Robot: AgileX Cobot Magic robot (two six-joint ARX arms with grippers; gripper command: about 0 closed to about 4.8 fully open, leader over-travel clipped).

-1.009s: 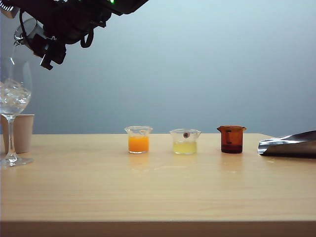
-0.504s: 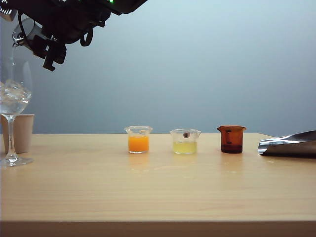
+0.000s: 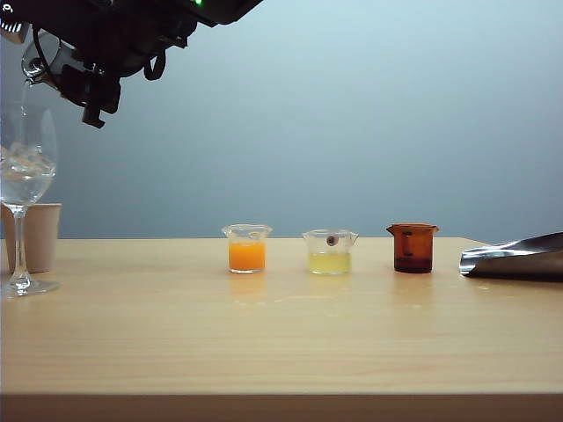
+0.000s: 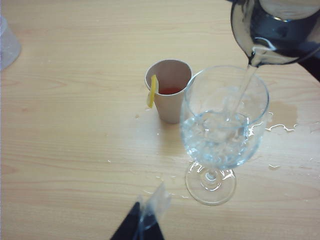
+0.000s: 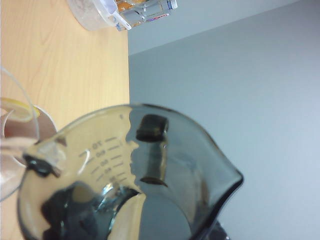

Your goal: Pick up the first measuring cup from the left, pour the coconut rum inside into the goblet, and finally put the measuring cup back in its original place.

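One stream of coconut rum (image 4: pixel 243 90) is what you have running now: the first measuring cup (image 4: pixel 272 32) tips further than it did a second ago, its spout dropped lower over the goblet (image 4: pixel 223 125), and in the left wrist view a thin clear thread falls from the spout into the bowl. That means you are in the pour itself, not the approach.

Your right gripper (image 3: pixel 84 75) sits at about ten o'clock in the exterior view, high above the goblet (image 3: pixel 25 167) at the nine o'clock edge of the table (image 3: pixel 281 352). Its jaws are clamped on the first measuring cup (image 3: pixel 40 57) (the pads themselves are hidden behind the dark body, but the cup hangs tilted in the air and nothing else carries it). In the right wrist view the cup (image 5: pixel 130 175) fills the frame, lying nearly on its side.

Your left gripper (image 4: pixel 145 220) shows only as dark tips with a clear pad near the goblet's foot; it is closed.

Some spilled drops lie on the wood around the goblet, so judge the aim carefully. Cup return is still to come.
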